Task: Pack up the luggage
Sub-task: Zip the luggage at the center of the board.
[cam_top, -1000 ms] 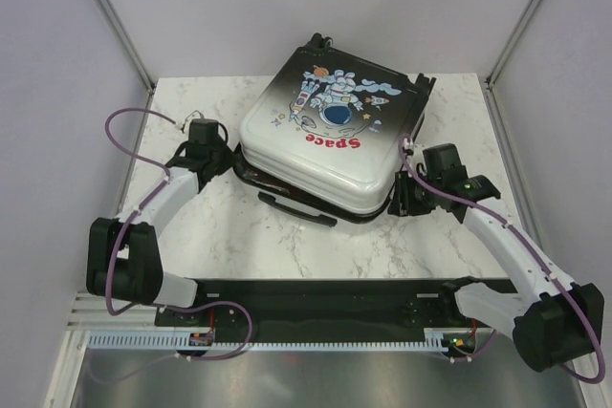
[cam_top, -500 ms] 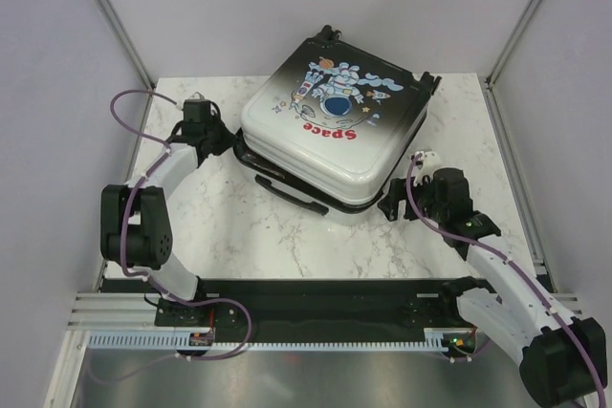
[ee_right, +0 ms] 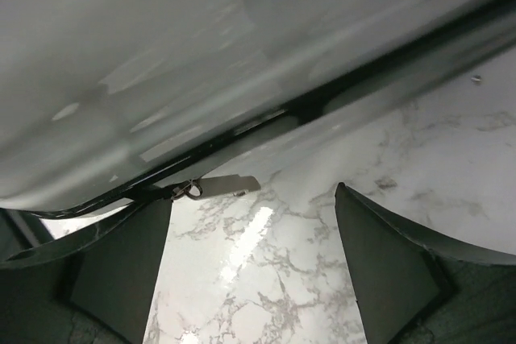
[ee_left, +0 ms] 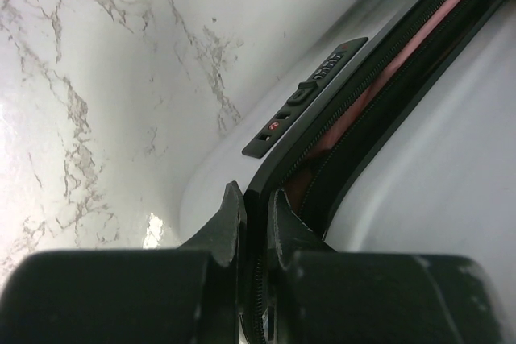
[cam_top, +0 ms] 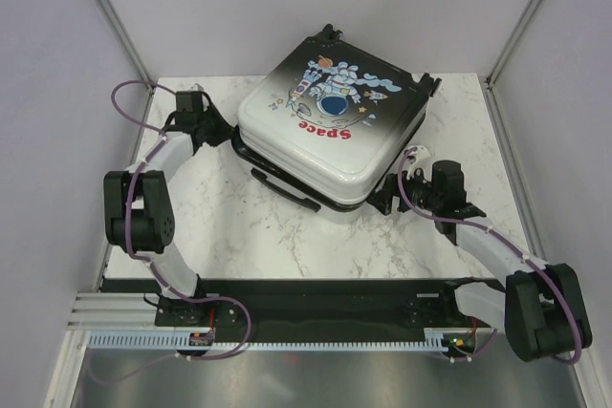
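Observation:
The luggage (cam_top: pixel 330 121), a black-to-white shell with an astronaut and red "Space" print, lies flat at the back of the table with its lid down. At its left corner my left gripper (cam_top: pixel 218 131) is shut on the black zipper band (ee_left: pixel 256 199); the left wrist view shows both fingers pinching it. The seam beyond gapes, showing something pink (ee_left: pixel 379 78) inside, and the combination lock (ee_left: pixel 306 94) sits on the shell. My right gripper (cam_top: pixel 385 200) stands open at the luggage's front right corner. Its wrist view shows a metal zipper pull (ee_right: pixel 222 186) hanging free near its left finger (ee_right: pixel 121 267).
The black carry handle (cam_top: pixel 285 190) juts from the luggage's front side. White marble table (cam_top: pixel 287 246) lies in front of the case. Frame posts and grey walls close in the back and sides. The black base rail (cam_top: pixel 316 298) runs along the near edge.
My right gripper has opened and drawn slightly left along the front corner. The left arm has swung toward the back, and the luggage has shifted back with it.

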`<control>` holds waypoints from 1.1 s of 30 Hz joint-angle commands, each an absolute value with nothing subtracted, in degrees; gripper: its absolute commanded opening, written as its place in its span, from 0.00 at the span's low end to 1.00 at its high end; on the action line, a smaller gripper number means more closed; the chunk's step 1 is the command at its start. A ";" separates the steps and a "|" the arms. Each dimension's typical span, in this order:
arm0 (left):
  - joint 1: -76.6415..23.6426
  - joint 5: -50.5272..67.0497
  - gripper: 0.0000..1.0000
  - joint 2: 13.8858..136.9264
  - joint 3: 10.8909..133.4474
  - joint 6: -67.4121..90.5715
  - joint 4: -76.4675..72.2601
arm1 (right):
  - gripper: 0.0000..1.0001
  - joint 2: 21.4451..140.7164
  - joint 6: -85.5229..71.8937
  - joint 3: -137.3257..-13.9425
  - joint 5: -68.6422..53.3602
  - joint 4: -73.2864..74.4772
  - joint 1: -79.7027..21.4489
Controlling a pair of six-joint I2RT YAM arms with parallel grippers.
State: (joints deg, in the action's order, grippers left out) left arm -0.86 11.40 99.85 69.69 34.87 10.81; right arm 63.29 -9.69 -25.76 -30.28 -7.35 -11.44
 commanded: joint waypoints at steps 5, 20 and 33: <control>-0.09 9.49 0.02 106.34 77.87 36.30 8.52 | 0.85 71.54 -9.14 -29.01 -43.68 -18.88 -11.60; -0.17 9.40 0.02 106.44 78.75 36.65 11.16 | 0.54 72.16 -17.75 -25.93 -50.18 -32.43 -13.71; -0.09 9.14 0.02 105.29 78.22 37.18 11.69 | 0.00 72.78 -16.70 -26.63 -50.02 -29.27 -16.44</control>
